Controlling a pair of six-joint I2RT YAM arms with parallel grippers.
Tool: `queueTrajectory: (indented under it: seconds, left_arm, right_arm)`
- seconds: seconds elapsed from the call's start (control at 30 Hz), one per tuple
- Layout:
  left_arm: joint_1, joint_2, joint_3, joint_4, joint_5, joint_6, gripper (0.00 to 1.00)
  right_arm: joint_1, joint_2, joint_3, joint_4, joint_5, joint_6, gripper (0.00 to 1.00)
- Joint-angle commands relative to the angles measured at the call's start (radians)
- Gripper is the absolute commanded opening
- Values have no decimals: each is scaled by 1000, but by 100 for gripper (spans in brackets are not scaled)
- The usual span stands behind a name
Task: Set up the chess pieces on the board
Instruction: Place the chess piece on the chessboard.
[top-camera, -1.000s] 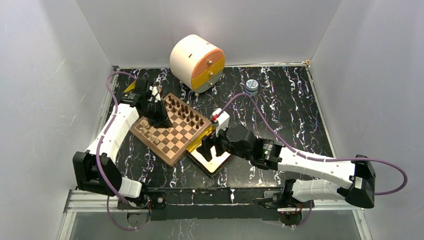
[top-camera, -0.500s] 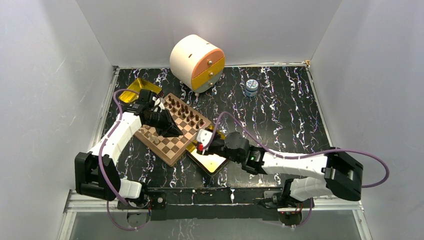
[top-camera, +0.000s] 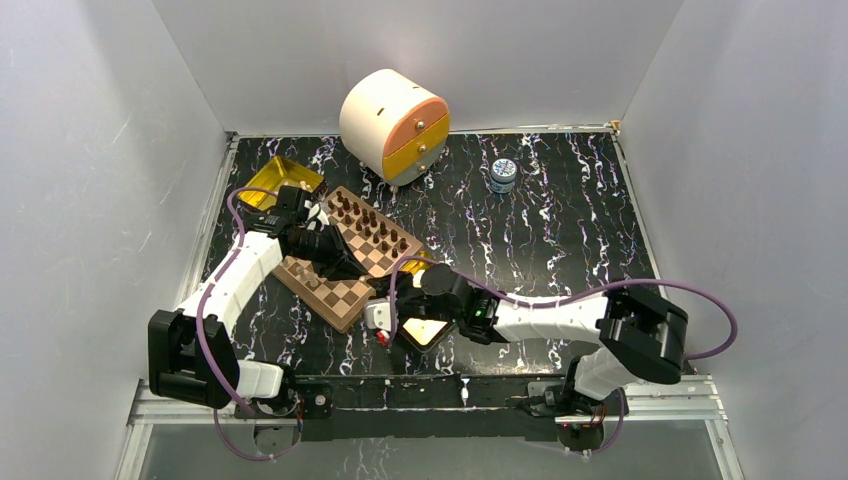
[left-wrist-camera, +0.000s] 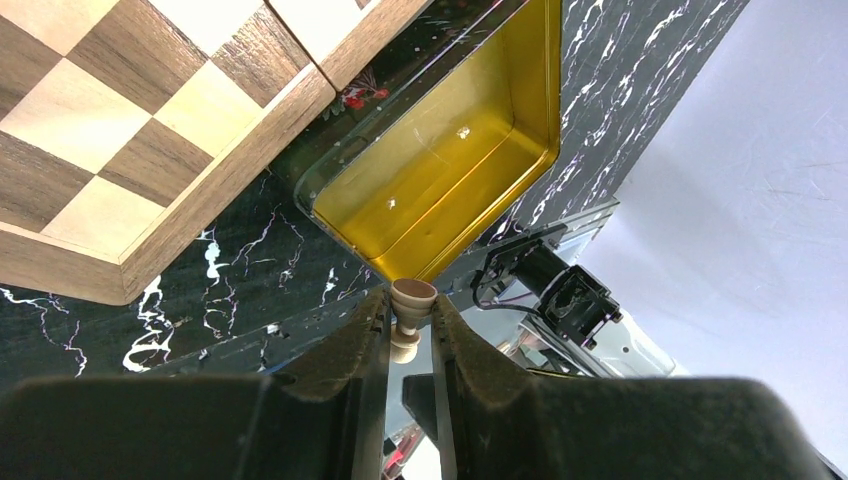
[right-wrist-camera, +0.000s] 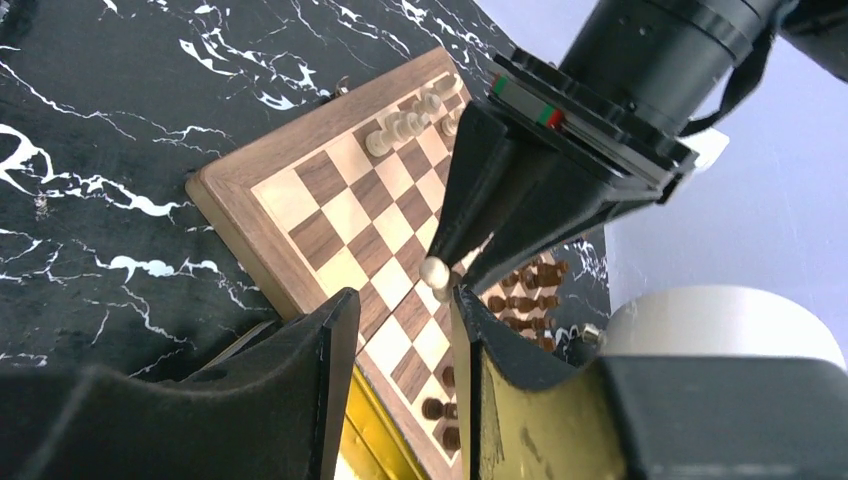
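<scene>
The board (top-camera: 345, 295) lies left of centre, with dark chess pieces (top-camera: 375, 225) in rows on its far side and light ones (top-camera: 300, 272) on its left side. My left gripper (top-camera: 358, 268) hovers over the board's near right part, shut on a light tan pawn (left-wrist-camera: 412, 295). That pawn also shows in the right wrist view (right-wrist-camera: 433, 270). My right gripper (top-camera: 392, 330) is open and empty, raised by the board's near corner, at the gold tin (top-camera: 428, 330). In the right wrist view the board (right-wrist-camera: 330, 215) lies beyond my open right gripper (right-wrist-camera: 402, 295).
A second gold tin (top-camera: 275, 180) sits at the far left. A round cream cabinet (top-camera: 393, 125) with orange and yellow drawers stands at the back. A small jar (top-camera: 503, 175) stands right of it. The near tin's inside (left-wrist-camera: 450, 170) looks bare.
My left gripper has moved from over the board's middle toward its near right part. My right arm has swung left and down, from over the gold tin to its left edge.
</scene>
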Motion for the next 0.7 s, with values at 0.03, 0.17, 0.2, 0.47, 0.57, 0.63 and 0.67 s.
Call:
queueTrajectory:
  seconds: [0.03, 0.17, 0.2, 0.47, 0.57, 0.63, 0.67]
  left_arm:
    - [-7, -33, -18, -6, 41, -10, 2]
    - [-9, -37, -32, -5, 41, -11, 2]
    - [-9, -37, -33, -6, 42, -12, 2]
    - [-9, -40, -35, -7, 46, -19, 1]
    - [-10, -45, -35, -7, 47, -28, 1]
    - [-11, -50, -34, -10, 44, -30, 1]
    - [-12, -52, -35, -11, 42, -29, 1]
  right_arm:
    - [2, 56, 93, 29, -46, -132, 46]
    - [2, 97, 118, 40, -38, -156, 44]
    - [2, 108, 123, 43, -28, -163, 44]
    - [2, 158, 132, 27, 6, -221, 39]
    - [1, 172, 141, 23, 21, -229, 37]
    - [0, 182, 148, 28, 30, -230, 36]
    - [0, 188, 150, 32, 36, -229, 35]
